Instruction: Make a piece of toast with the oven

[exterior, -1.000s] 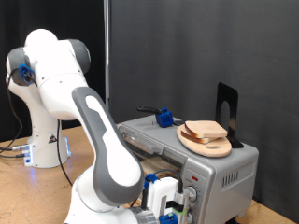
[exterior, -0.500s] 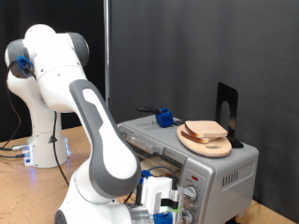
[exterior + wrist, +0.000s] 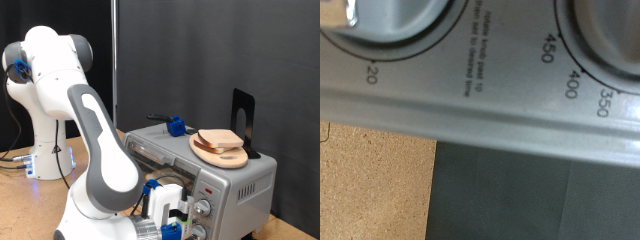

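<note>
Toast (image 3: 220, 139) on plate (image 3: 214, 152) atop oven (image 3: 240, 180); hand (image 3: 178, 222) before knobs (image 3: 207, 208).

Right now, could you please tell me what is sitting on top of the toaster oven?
On the toaster oven rests a round wooden plate carrying two slices of bread, with a small blue object and a black stand nearby. The plate's centre is covered by the bread.

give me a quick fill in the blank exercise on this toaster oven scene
1. The two slices of bread lie on a round wooden ____ on top of the oven.
2. The end effector is down at the oven's ____ panel, next to the knobs.
3. The wrist view shows temperature marks 350, 400 and ____ printed around a dial.
4. A small ____ coloured object sits on the oven's top.

Missing words: plate; front; 450; blue
</note>
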